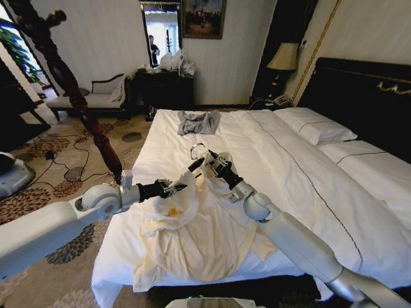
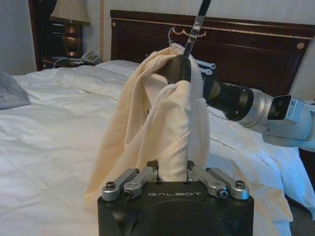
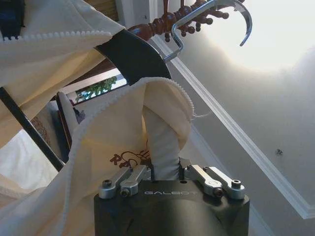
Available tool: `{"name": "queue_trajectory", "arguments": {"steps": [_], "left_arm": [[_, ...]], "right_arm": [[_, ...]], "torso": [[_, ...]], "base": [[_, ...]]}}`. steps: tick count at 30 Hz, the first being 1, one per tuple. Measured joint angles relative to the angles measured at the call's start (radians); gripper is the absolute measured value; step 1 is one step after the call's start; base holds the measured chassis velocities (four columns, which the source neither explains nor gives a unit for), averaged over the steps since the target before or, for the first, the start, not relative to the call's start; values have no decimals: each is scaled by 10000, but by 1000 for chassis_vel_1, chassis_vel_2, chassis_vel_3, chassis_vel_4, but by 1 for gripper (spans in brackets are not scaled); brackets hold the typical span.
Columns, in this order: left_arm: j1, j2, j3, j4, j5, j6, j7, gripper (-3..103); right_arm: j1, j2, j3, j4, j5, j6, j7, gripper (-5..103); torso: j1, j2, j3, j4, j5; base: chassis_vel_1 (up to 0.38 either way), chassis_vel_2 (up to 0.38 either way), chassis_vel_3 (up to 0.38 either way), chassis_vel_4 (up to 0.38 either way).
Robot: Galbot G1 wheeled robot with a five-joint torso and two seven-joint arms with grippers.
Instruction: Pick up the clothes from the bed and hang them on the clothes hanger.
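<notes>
The cream clothes (image 1: pixel 192 237) lie heaped at the near end of the bed (image 1: pixel 289 167), with their upper part lifted. My left gripper (image 1: pixel 174 187) is shut on a fold of this fabric (image 2: pixel 172 147), seen between its fingers (image 2: pixel 172 174). My right gripper (image 1: pixel 207 162) holds the black clothes hanger (image 3: pixel 133 54) above the bed, shut on a hanger arm wrapped in cream cloth (image 3: pixel 165 147). The silvery hook (image 3: pixel 216 14) sticks out past the collar. Cloth is draped over the hanger's shoulder (image 2: pixel 179 69), close to the right gripper (image 2: pixel 199 78).
A small grey garment (image 1: pixel 198 122) lies at the far end of the bed. A dark carved coat stand rises at the left, beside my left arm. Pillows (image 1: pixel 314 125) and a black headboard (image 1: pixel 366 96) are at the right. Cables (image 1: pixel 70 160) cross the patterned carpet.
</notes>
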Motion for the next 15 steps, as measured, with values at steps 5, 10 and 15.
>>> {"name": "queue_trajectory", "arguments": {"steps": [5, 10, 15], "left_arm": [[110, 47, -73, -32, -3, -8, -14, 19], [596, 166, -521, -91, 7, -101, -30, 19], [1047, 357, -928, -260, 23, -279, -276, 19]], "right_arm": [[-7, 8, 6, 10, 35, 6, -1, 23], [-36, -1, 7, 31, 68, 50, -5, 23], [-56, 1, -5, 10, 93, 105, -6, 23]], "torso": [[0, 0, 0, -1, 1], [0, 1, 0, 0, -1], [0, 1, -2, -1, -2]], "base": [[0, 0, 0, 0], [0, 0, 0, 0], [0, 0, 0, 0]]}}
